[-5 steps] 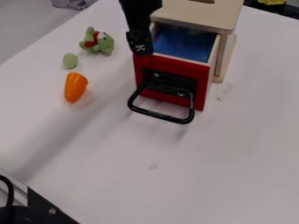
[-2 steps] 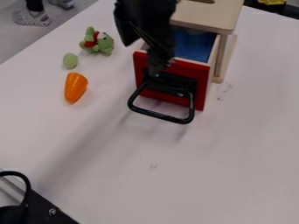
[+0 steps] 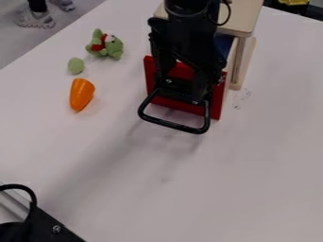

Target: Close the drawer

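My gripper point(image 3: 182, 87) hangs in front of the drawer's red face, above the handle, with its two fingers apart and red showing between them. The drawer point(image 3: 215, 104) stands pulled out of the wooden cabinet point(image 3: 245, 18), and a strip of its blue inside shows to the right of the arm. Its black loop handle point(image 3: 174, 125) sticks out toward the camera, below the fingertips. The arm covers much of the drawer's top and front. Whether the fingers touch the front, I cannot tell.
Left of the drawer on the white table point(image 3: 252, 179) lie an orange cone-shaped toy point(image 3: 81, 94), a small green oval object point(image 3: 75, 65) and a green plush toy point(image 3: 105, 45). Black equipment with a cable point(image 3: 31, 212) occupies the lower left corner.
The gripper has moved right and down from the drawer's left top corner to in front of its red face, and its two fingers now show apart. The drawer has not moved.
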Robot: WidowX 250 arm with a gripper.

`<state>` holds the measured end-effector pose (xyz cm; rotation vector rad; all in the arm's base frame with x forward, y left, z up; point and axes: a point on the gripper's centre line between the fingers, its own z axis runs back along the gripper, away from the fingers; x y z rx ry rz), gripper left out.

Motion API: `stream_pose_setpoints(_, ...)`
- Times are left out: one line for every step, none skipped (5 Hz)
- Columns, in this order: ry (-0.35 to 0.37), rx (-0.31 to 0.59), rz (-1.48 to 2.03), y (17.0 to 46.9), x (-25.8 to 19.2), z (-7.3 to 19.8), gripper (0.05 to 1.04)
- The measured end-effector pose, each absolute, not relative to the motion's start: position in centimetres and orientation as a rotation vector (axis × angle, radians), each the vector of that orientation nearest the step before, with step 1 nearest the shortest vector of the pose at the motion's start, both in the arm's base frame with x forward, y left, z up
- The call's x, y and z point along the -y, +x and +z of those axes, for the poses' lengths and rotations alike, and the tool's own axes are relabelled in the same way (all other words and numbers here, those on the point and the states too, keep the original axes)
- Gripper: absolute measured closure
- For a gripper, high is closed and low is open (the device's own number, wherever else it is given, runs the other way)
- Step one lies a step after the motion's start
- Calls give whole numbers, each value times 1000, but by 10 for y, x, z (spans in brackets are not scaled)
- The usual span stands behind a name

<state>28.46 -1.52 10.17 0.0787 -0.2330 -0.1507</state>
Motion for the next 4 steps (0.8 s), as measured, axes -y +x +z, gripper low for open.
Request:
stream_pose_setpoints(62,238,-10,287,12,90,83)
stream_pose_setpoints(57,256,113,292,8,86,83)
stream_pose_setpoints(78,256,203,294,4,78,83)
stream_pose_setpoints(92,240,246,300,1,71,83)
